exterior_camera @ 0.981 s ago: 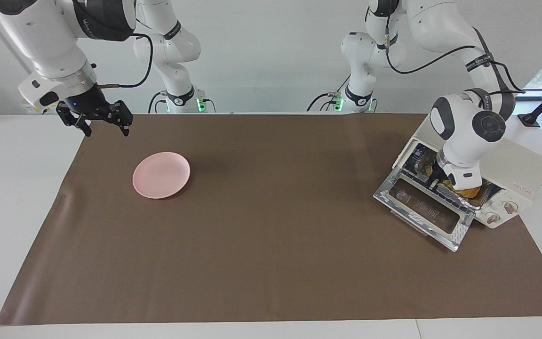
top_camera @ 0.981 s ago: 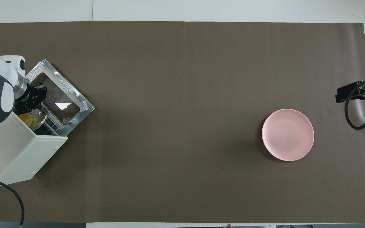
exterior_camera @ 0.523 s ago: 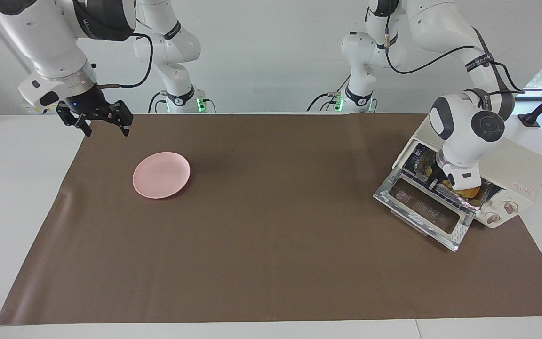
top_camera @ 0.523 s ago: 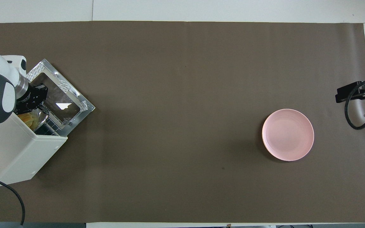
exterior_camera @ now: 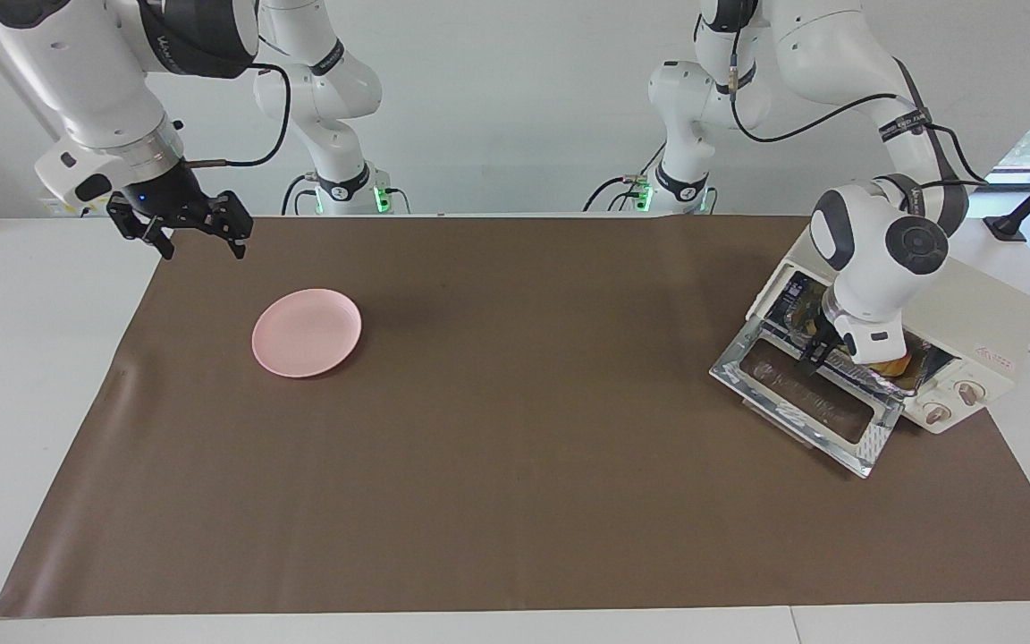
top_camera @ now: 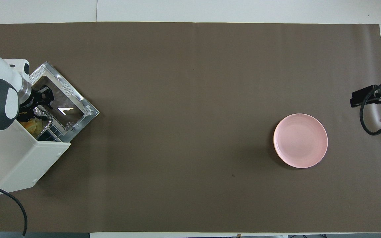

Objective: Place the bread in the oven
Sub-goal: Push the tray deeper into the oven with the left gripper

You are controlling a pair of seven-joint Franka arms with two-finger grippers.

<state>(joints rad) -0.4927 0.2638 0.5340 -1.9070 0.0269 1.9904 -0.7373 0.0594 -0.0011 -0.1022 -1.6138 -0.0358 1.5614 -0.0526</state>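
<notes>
Two grippers shown. Left gripper [exterior_camera: 823, 351], fingers spread and empty, sits at the oven's [exterior_camera: 989, 326] mouth over its dropped door; bread [exterior_camera: 892, 366] lies inside on foil (at 3 o'clock facing). Right gripper [exterior_camera: 196, 234] waits open, at 11 o'clock of the pink plate [exterior_camera: 307, 332].

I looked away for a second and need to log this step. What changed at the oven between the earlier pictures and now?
The left tool has opened and stayed at the oven mouth. The bread lies on the foil tray inside. The right tool, open, waits over the mat's edge; the pink plate has not moved.
</notes>
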